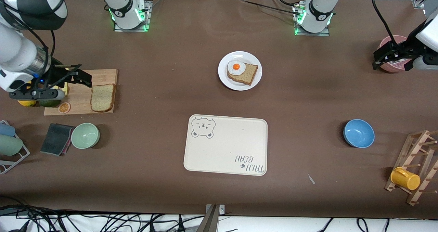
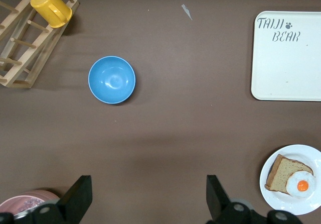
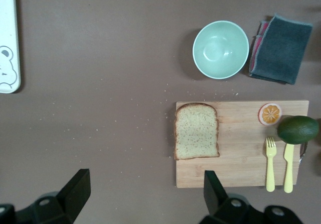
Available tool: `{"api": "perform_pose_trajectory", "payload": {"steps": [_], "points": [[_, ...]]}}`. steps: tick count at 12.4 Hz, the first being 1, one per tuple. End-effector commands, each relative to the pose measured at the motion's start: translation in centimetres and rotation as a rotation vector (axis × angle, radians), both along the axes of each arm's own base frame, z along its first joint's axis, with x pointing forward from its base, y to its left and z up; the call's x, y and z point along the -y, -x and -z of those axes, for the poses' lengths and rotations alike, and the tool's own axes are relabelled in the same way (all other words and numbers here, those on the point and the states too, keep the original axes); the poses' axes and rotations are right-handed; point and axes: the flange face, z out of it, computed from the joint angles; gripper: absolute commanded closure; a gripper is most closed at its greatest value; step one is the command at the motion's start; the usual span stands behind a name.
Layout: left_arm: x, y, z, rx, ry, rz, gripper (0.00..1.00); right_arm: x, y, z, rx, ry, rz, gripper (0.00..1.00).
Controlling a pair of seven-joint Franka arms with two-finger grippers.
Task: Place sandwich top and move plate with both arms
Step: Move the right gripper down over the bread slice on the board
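The sandwich top, a light-tan speckled slice with a brown crust, lies flat on a wooden cutting board at the right arm's end of the table. It also shows in the right wrist view. The white plate sits mid-table near the arm bases and holds a darker slice with a fried egg. It also shows in the left wrist view. My right gripper is open and empty in the air over the board's edge. My left gripper is open and empty over the table at the left arm's end.
A cream bear-print tray lies nearer the camera than the plate. A green bowl and a dark cloth lie near the board. The board also holds fruit and yellow cutlery. A blue bowl, a pink bowl and a mug rack are at the left arm's end.
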Motion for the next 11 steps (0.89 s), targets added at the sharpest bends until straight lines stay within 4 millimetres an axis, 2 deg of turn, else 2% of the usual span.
{"api": "perform_pose_trajectory", "payload": {"steps": [1,4,7,10,11], "points": [[-0.2,-0.3,-0.6,-0.005,-0.022,0.003,0.00,0.4,2.6,4.6,0.029,0.012,-0.004,0.00],[-0.3,-0.3,-0.6,-0.005,-0.022,0.003,0.00,0.4,4.5,10.6,0.073,0.005,-0.010,0.00],[-0.4,-0.3,-0.6,-0.005,-0.022,0.001,0.00,0.5,4.9,17.4,0.105,-0.003,-0.016,0.00],[-0.2,-0.3,-0.6,-0.005,-0.022,0.003,0.00,0.8,4.7,21.8,0.088,0.006,-0.025,0.00],[-0.2,-0.3,-0.6,-0.005,-0.022,0.003,0.00,1.5,4.5,23.2,0.090,0.028,-0.041,0.00]]}}
